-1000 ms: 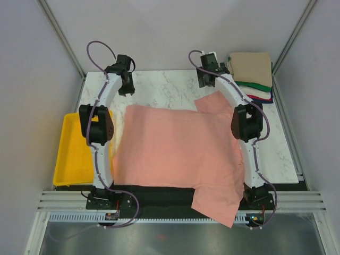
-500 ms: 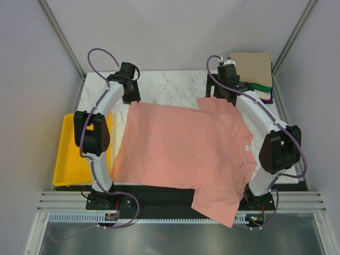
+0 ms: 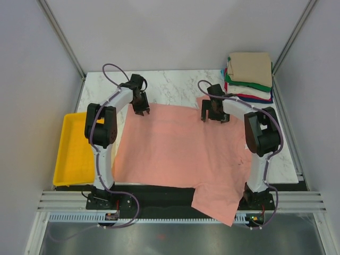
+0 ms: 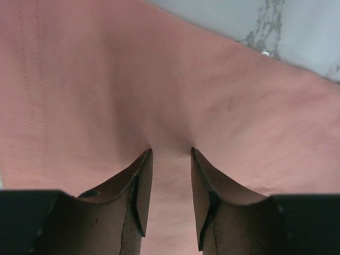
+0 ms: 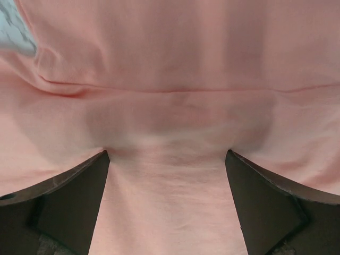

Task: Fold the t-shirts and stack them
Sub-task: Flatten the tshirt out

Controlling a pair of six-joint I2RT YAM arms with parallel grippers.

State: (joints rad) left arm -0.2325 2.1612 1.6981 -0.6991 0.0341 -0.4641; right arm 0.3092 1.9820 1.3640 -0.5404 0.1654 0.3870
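**Pink cloth flat on the marble, one claw nipped in, the other wide**

Salmon cloth fills both wrist views. The pink shirt (image 3: 180,149) lies spread across the middle of the white marble table (image 3: 170,87), soft and matte. Its far edge runs between the two arms, and a loose corner droops over the near edge past the black strip (image 3: 154,194).

Over to the left claw (image 4: 171,151). It sits on the shirt's far left corner, and its dark, wedge-shaped fingers (image 4: 133,212) are drawn in close, with only a narrow gap between them. The pink fabric lies flat in that gap, and soft shadows fall around both tips, so it is not pinching the cloth. A line of stitching runs down the left of that view, and grey-veined marble shows top right.

The right claw (image 5: 167,154) is spread wide. Its two broad dark fingers (image 5: 69,202) are planted well apart, tips pressing down on the shirt near its far right corner, with nothing gripped between them. A seam crosses the fabric just beyond the tips, with shallow folds around it.

At the far right corner sits the stack of folded shirts (image 3: 249,77), neat squares with tan on top and green, white, red and blue edges peeking out below. It is near the right claw but clear of the pink shirt.

The tray (image 3: 71,154), glossy yellow plastic, hugs the table's left side beside the left arm.
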